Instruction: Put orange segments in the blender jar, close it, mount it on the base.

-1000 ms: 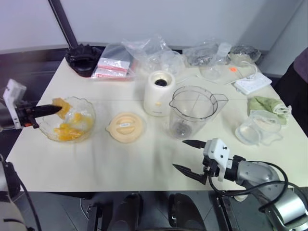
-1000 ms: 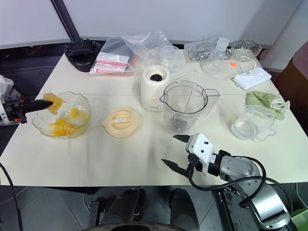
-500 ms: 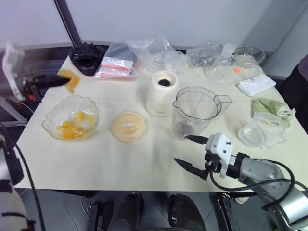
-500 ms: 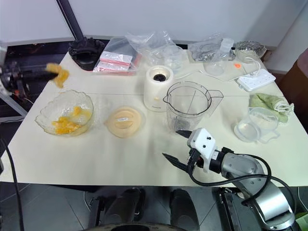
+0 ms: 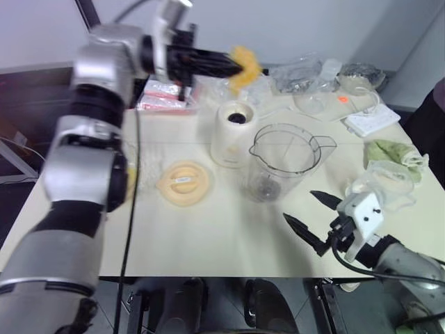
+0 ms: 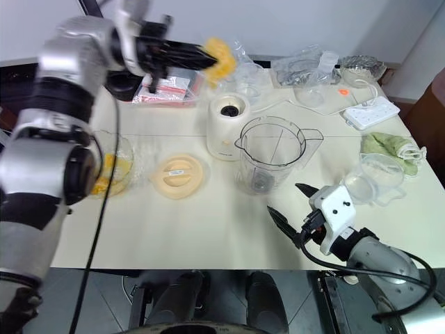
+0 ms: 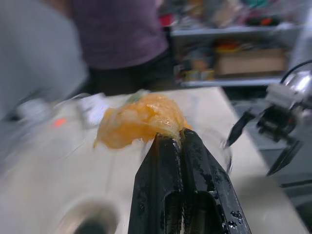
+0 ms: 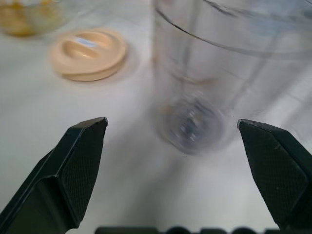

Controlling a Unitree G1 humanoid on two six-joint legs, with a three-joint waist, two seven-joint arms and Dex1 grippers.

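My left gripper (image 5: 233, 67) is shut on one orange segment (image 5: 244, 64), held high in the air above the cream base (image 5: 231, 133), back left of the blender jar (image 5: 285, 163). In the left wrist view the glossy segment (image 7: 139, 122) sits pinched at the fingertips (image 7: 168, 146). The clear jar stands upright and empty, its blade at the bottom (image 8: 192, 124). More orange segments lie in the glass bowl (image 6: 111, 170), half hidden behind my left arm. My right gripper (image 5: 311, 212) hovers open near the table's front edge, in front of the jar, nothing between its fingers.
A flat cream lid (image 5: 183, 182) lies left of the jar. A small clear jug (image 5: 379, 188), a green cloth (image 5: 393, 153) and a white power strip (image 5: 365, 120) are at the right. Plastic bags (image 6: 215, 62) crowd the back edge. A person stands at the right edge (image 5: 434, 118).
My left arm has lifted the orange segment out of the bowl and swung it up and to the right, over the base. The right gripper has drifted slightly right, still open.
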